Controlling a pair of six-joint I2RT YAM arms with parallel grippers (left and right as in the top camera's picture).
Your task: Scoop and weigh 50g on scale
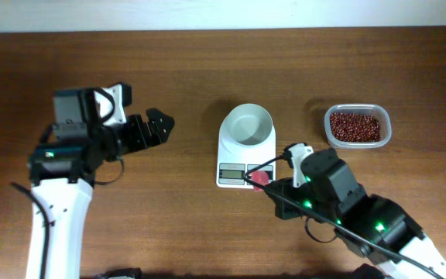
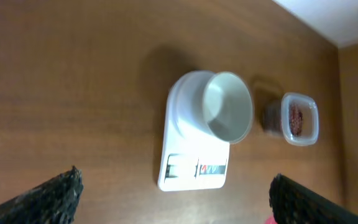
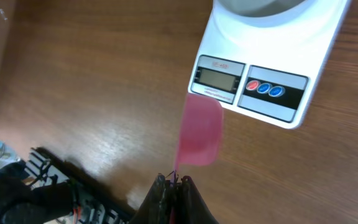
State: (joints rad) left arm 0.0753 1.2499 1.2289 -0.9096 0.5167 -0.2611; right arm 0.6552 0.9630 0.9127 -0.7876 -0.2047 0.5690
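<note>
One white rectangular digital scale [image 1: 245, 151]: middle of brown wooden table [image 1: 176, 70], round white bowl [image 1: 247, 125] on top, empty.
Right gripper [image 3: 174, 182]: squeezed tight on deep pink plastic scoop [image 3: 199, 134], ready to scoop.
Left gripper [image 1: 161, 125]: wide open, empty, out of the way.

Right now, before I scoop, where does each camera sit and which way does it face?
Overhead: fixed above the table, facing straight down; scale, bean tub, left claw and right claw show.
Left wrist: on the left arm, angled down toward scale and bean tub; its open fingertips frame the bottom corners.
Right wrist: on the right arm, facing down at the scale's display; its shut claw holds the pink scoop.
Shared: all three see the scale.
</note>
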